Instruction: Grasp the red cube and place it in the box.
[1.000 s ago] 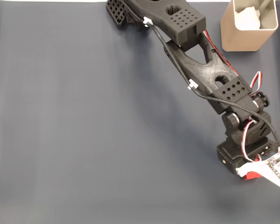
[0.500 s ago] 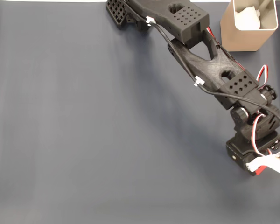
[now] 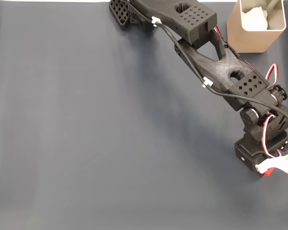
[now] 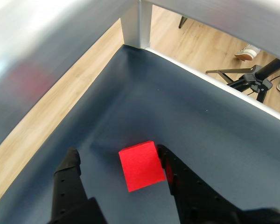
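So in the wrist view the jaws are spread open with the red cube sitting between them on the dark blue-grey mat that covers the counter. The cube is right up against the right-hand finger, looks like touching or as good as, while the left-hand finger stands clearly apart from it with a strip of bare mat in between. The cube lies flat on the mat, turned a bit askew to the fingers. Beyond the cube the mat runs out to a pale metal rail and a post at the counter's corner, and past that there's wood floor with a black tripod foot on it and a pair of shoes further back. In the fixed view the black arm stretches from its base at the top edge down to the right edge, where the jaws end is, and the cube is something I can only partly pick out there. The box stands upright in the top right corner, just right of the arm's upper link, with a white wad of paper inside it.
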Action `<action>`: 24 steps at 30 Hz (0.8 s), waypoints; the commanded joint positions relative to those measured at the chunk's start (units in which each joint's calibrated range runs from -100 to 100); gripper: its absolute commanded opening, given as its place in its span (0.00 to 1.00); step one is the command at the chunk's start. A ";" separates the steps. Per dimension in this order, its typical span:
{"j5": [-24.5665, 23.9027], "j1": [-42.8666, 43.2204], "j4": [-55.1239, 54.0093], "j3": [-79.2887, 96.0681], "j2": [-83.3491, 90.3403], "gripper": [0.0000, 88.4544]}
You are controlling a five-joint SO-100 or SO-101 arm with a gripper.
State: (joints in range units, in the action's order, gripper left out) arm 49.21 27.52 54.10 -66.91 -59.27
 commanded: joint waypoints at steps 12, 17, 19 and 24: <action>1.90 -1.31 0.17 5.14 6.41 0.40; 2.49 -1.46 0.08 8.60 8.40 0.35; 2.74 -1.53 0.08 9.97 9.18 0.34; 2.93 -1.60 0.00 11.71 10.14 0.33</action>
State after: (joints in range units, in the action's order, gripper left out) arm 51.89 26.71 54.10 -54.34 -54.15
